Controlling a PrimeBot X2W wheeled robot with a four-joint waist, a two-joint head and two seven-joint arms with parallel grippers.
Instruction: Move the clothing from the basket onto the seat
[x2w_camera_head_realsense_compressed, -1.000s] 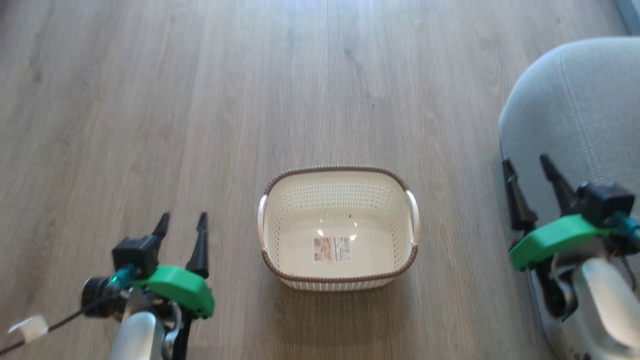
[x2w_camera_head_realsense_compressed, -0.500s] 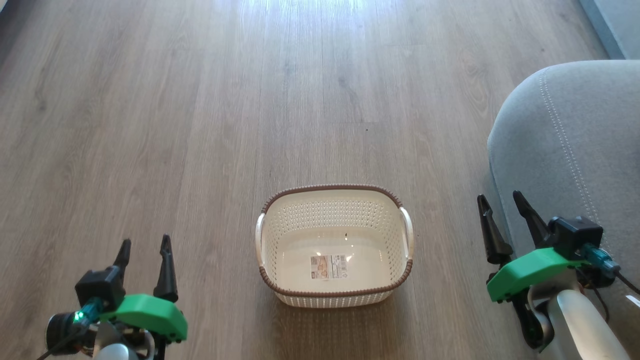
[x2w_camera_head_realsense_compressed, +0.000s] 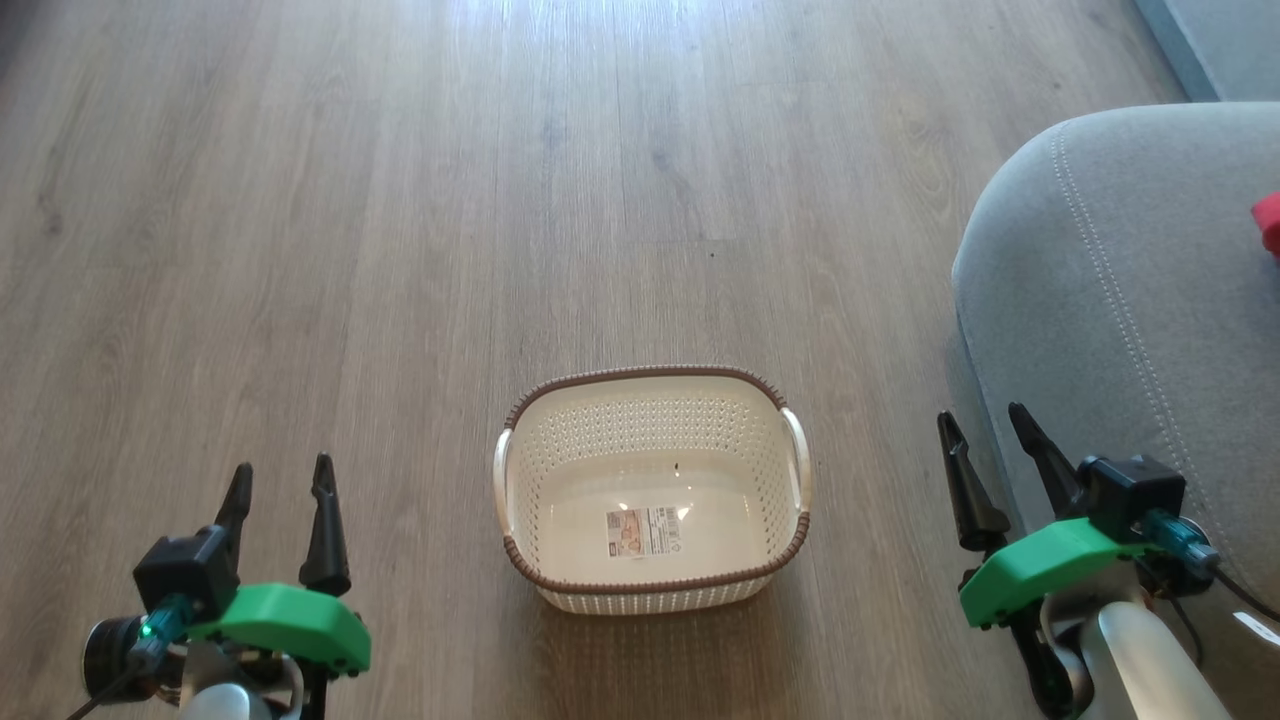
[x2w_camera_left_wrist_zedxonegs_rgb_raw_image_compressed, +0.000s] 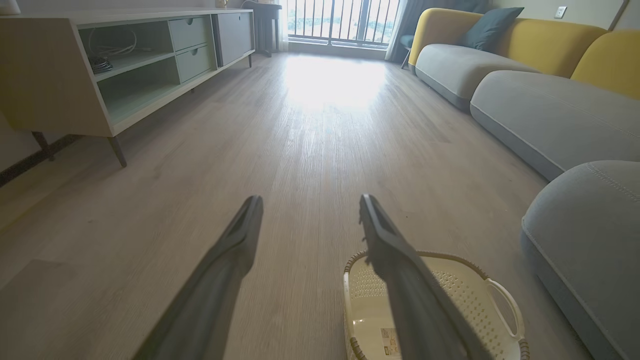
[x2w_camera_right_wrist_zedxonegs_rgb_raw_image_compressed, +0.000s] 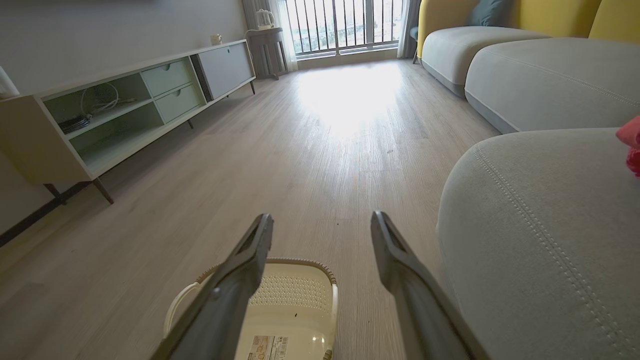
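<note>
- One basket (x2w_camera_head_realsense_compressed: 645, 440), cream-white with a brown braided rim, stands upright on the wooden floor (x2w_camera_head_realsense_compressed: 400, 250), between the two grippers in the head view.
- It has two side handles (x2w_camera_head_realsense_compressed: 797, 462), one at each short end, and one label sticker (x2w_camera_head_realsense_compressed: 643, 531) lies flat on its bare bottom.
- One seat (x2w_camera_head_realsense_compressed: 1120, 300), a large light grey cushion with a line of pale stitching, is at the robot's right, near the basket but apart from it.
- Of the clothing (x2w_camera_head_realsense_compressed: 1270, 222), one small bright red piece is visible. It lies on the seat at the right edge of the head view. How many garments it is I cannot tell, because the picture cuts it off.
- The left gripper (x2w_camera_head_realsense_compressed: 281, 468) hangs over the floor at the left of the basket, apart from it. Its jaws stand open and hold nothing, and its two dark fingers (x2w_camera_head_realsense_compressed: 324, 530) point forward.
- The right gripper (x2w_camera_head_realsense_compressed: 979, 414) hangs at the right of the basket, just beside the rounded edge of the seat. Its jaws are also open, with nothing between them.
- In the left wrist view, one long low cabinet (x2w_camera_left_wrist_zedxonegs_rgb_raw_image_compressed: 100, 75) with two small drawers (x2w_camera_left_wrist_zedxonegs_rgb_raw_image_compressed: 189, 31) stands at the left of the room.
- Two further grey sofa cushions (x2w_camera_left_wrist_zedxonegs_rgb_raw_image_compressed: 550, 115) lie beyond the seat, and one dark teal pillow (x2w_camera_left_wrist_zedxonegs_rgb_raw_image_compressed: 490, 27) leans on the far one.
</note>
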